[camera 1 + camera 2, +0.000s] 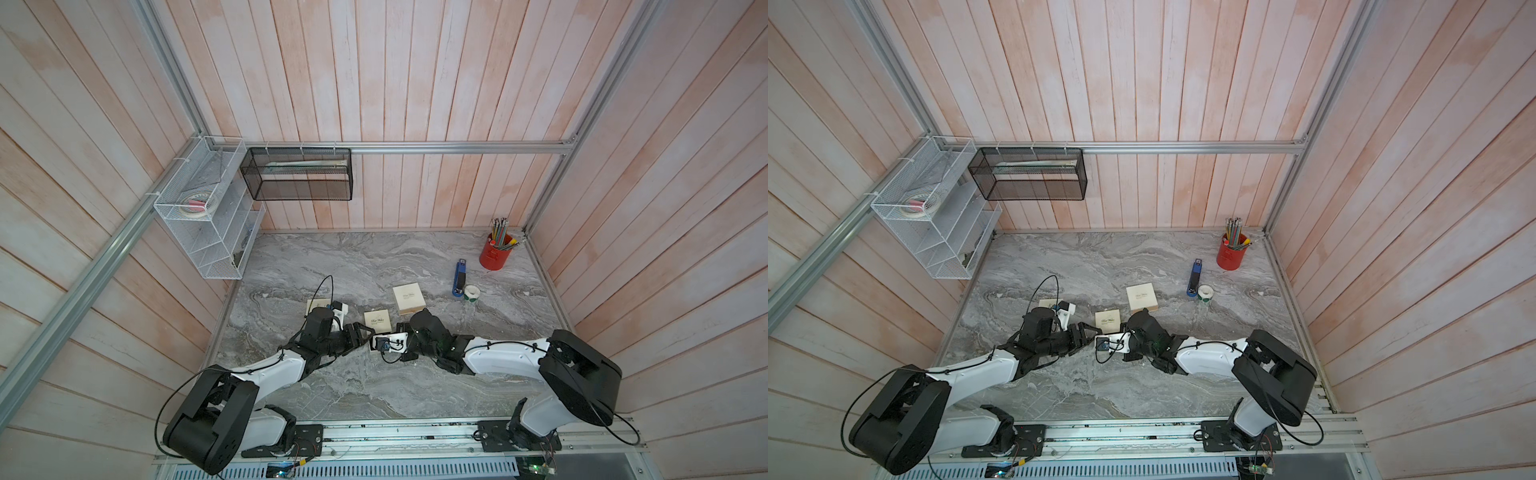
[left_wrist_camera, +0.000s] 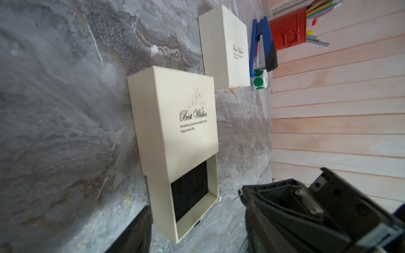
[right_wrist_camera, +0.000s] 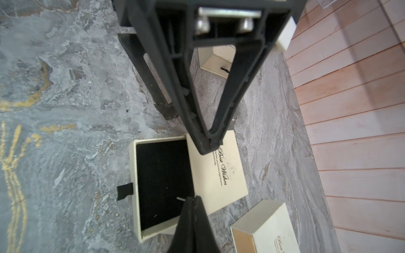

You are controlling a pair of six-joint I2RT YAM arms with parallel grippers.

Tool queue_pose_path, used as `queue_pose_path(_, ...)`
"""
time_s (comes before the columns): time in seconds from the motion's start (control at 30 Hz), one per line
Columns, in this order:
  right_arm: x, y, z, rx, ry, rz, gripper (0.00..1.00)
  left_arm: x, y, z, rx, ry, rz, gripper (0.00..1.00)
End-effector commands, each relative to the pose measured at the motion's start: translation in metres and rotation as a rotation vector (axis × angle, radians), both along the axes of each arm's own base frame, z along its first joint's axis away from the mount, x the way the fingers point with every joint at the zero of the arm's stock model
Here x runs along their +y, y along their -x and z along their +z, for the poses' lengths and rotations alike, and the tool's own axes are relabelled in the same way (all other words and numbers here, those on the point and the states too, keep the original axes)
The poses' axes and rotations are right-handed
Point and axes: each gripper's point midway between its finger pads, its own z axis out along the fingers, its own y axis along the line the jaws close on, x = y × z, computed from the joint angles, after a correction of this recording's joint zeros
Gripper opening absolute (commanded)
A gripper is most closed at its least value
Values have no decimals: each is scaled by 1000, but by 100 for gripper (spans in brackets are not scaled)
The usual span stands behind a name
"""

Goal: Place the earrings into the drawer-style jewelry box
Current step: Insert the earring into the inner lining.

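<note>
Though the right arm's wrist covers its own jaws in both top views, the box shows about mid-bench. The box's drawer end is tucked under that wrist. The left gripper lies just beside the box, on the side toward the bench's left edge, fingers spread in a V. Whether they touch it I cannot tell.

In the left wrist view the sleeve lies flat. The drawer stands partly pulled out, and what shows of its black lining is bare.

In the right wrist view the right gripper hangs over the drawer, fingers pressed together on an earring. Only a thin silver post pokes out past the tips. A faint glint lies on the lining nearby, too small to name. One left finger's tip sits over the sleeve near the drawer's mouth, with the other finger well apart from it.

The earring looks tiny, light, stiff and slick, so it is best pinched across the post or stud and let go low over the soft lining, where it should not bounce. The box is probably light card and will slide. It is best steadied by the sleeve's sides, and the drawer worked by its tab.
</note>
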Motion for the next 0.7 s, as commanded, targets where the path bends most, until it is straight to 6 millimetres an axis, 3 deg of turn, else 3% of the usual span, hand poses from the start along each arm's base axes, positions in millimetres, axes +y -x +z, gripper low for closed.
queue_pose_path(0.0,9,-4,2,-43,11,27,0,-7,-3,6,-28,61,-28,60)
queue_pose_path(0.2,14,-6,-8,-57,33,45,0,0,-6,-5,-18,42,-2,52)
queue_pose_path(0.67,30,-9,-16,-81,42,74,0,6,-4,-17,-2,30,-9,46)
